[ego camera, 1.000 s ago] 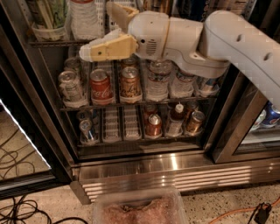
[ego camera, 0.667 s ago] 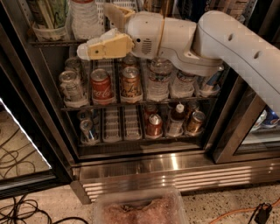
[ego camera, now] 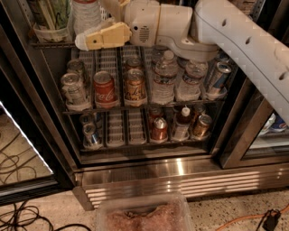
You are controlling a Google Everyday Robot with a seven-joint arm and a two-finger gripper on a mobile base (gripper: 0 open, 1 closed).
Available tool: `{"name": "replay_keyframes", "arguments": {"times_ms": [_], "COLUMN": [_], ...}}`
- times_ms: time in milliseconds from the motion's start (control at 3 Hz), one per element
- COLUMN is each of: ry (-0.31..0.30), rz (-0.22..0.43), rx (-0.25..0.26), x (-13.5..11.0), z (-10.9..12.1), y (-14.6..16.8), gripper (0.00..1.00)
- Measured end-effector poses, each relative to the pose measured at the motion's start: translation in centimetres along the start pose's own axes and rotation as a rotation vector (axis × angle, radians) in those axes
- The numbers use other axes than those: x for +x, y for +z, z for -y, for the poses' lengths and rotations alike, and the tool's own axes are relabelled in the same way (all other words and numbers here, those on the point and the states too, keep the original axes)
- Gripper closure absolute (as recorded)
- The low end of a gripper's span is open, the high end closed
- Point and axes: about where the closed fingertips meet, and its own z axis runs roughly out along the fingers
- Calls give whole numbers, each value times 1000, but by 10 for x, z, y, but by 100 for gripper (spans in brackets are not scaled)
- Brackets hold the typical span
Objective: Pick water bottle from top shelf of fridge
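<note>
The water bottle (ego camera: 86, 16), clear and ribbed with a red band at the frame's top edge, stands on the top shelf (ego camera: 49, 44) of the fridge (ego camera: 149, 173), left of centre. My gripper (ego camera: 94, 21) reaches in from the right at the bottle's level and is open. Its lower cream finger (ego camera: 104, 37) lies across the front of the bottle's base. The upper finger (ego camera: 110, 5) is cut by the top edge, right of the bottle. The bottle's top is out of view.
A clear cup (ego camera: 49, 20) stands left of the bottle. The middle rack holds cans, a red cola can (ego camera: 104, 88) and small bottles (ego camera: 165, 76); the lower rack holds more. A plastic tub (ego camera: 144, 214) and cables (ego camera: 18, 214) lie on the floor.
The gripper has moved up and to the left, closer around the water bottle. The bottle and the cans stand as before.
</note>
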Motion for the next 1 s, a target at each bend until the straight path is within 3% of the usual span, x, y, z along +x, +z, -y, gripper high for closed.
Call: {"name": "replay_keyframes", "arguments": {"times_ms": [667, 1000], "ry": [18, 23], "rz": [-11, -11], "rx": [-59, -64], "x": [9, 8], "z": [7, 7], "y": [23, 25], "gripper": [0, 0]}}
